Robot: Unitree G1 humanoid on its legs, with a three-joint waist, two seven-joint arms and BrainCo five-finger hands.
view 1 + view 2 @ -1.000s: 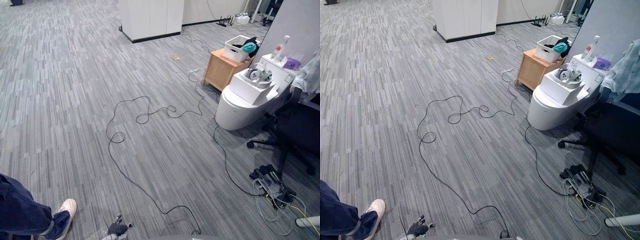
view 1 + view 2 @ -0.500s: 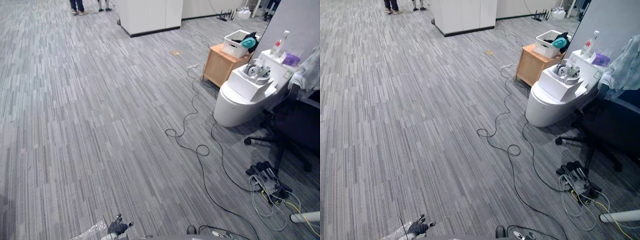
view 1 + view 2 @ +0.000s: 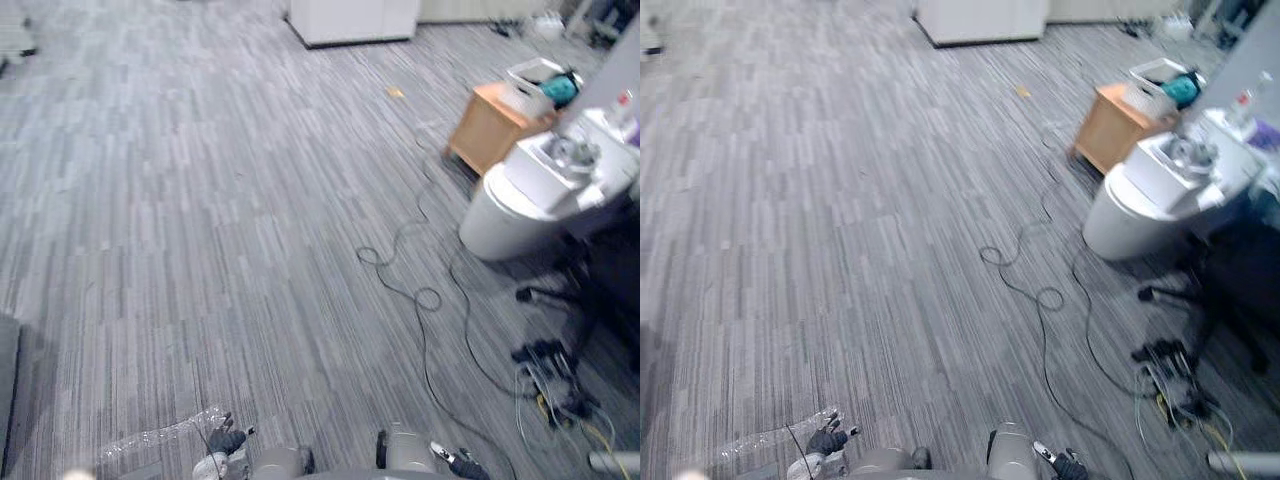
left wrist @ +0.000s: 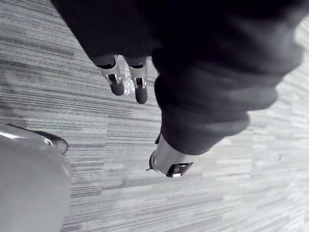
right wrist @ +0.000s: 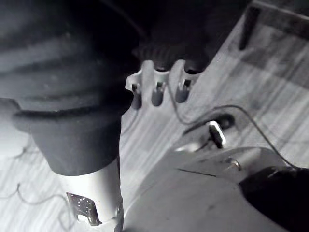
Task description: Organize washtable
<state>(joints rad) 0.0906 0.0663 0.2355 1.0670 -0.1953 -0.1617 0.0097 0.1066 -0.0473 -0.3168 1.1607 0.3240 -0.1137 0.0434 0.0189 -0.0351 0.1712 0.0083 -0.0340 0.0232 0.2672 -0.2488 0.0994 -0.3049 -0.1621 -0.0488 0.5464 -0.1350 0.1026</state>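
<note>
Wooden cabinet: stands on grey carpet floor. White basket on its top. White cupboard well beyond it. Tangled power cables well apart, nearer the camera.

Got both arms dropped at the sides, left robot hand low on the left, palm empty, fingers straight and loose with the thumb off on its own. Same for the right robot hand: low on the right, fingers relaxed, gripping nothing.
</note>
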